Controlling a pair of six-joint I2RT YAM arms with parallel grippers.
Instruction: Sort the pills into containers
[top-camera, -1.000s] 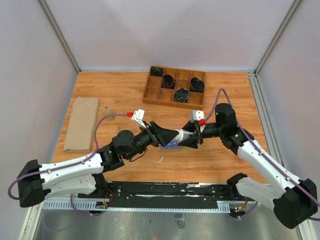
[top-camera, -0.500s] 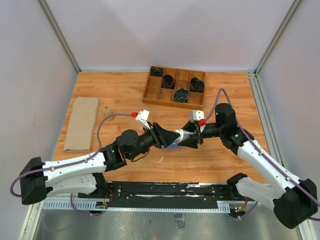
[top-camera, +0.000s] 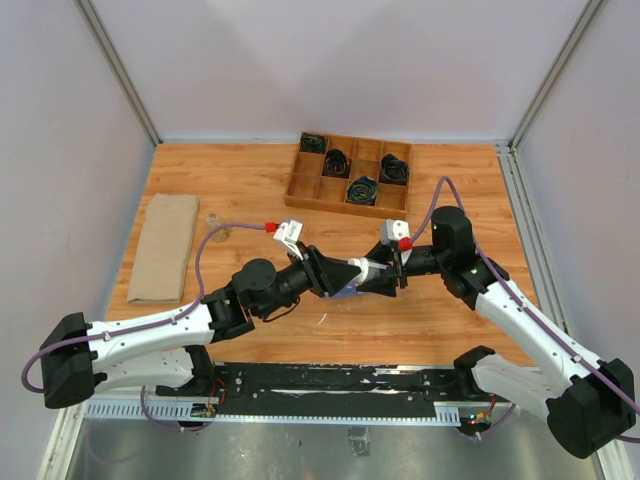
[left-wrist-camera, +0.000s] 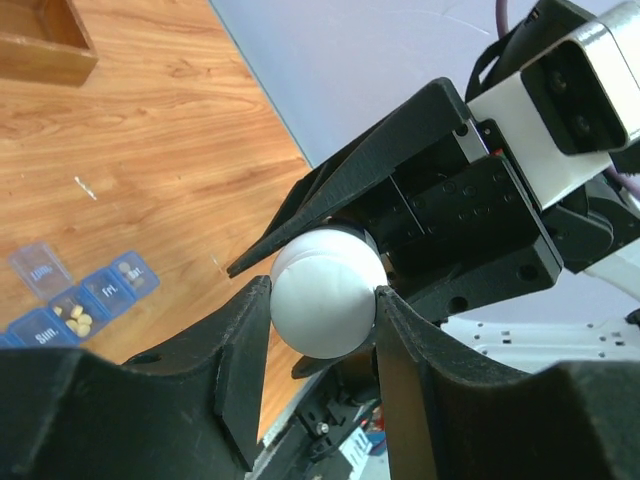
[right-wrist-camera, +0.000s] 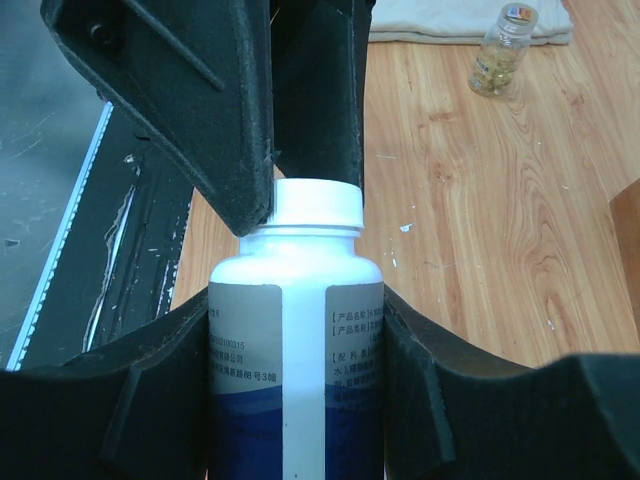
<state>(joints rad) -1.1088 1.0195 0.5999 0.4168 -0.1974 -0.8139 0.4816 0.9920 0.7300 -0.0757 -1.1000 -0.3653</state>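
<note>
The right gripper (right-wrist-camera: 296, 345) is clamped around the body of a white bottle (right-wrist-camera: 296, 300) with a blue-banded label, fingers pressed to both sides. The left gripper (left-wrist-camera: 322, 300) meets it head-on, its two fingers pinching the bottle's white cap (left-wrist-camera: 325, 292). The pair hang nose to nose above the middle of the table (top-camera: 240, 190). Just beneath them lies the pill organizer (left-wrist-camera: 85, 300), a translucent blue strip flat on the wood, one clear lid flipped up, with yellow pills (left-wrist-camera: 72, 316) in an open cell beside the one marked "Sun." There's bare wood to the left and right of it. The wooden tray (top-camera: 350, 175) sits well back by the far wall, and a folded cloth (top-camera: 165, 247) and small glass vial (top-camera: 213, 221) are off to the left.
</note>
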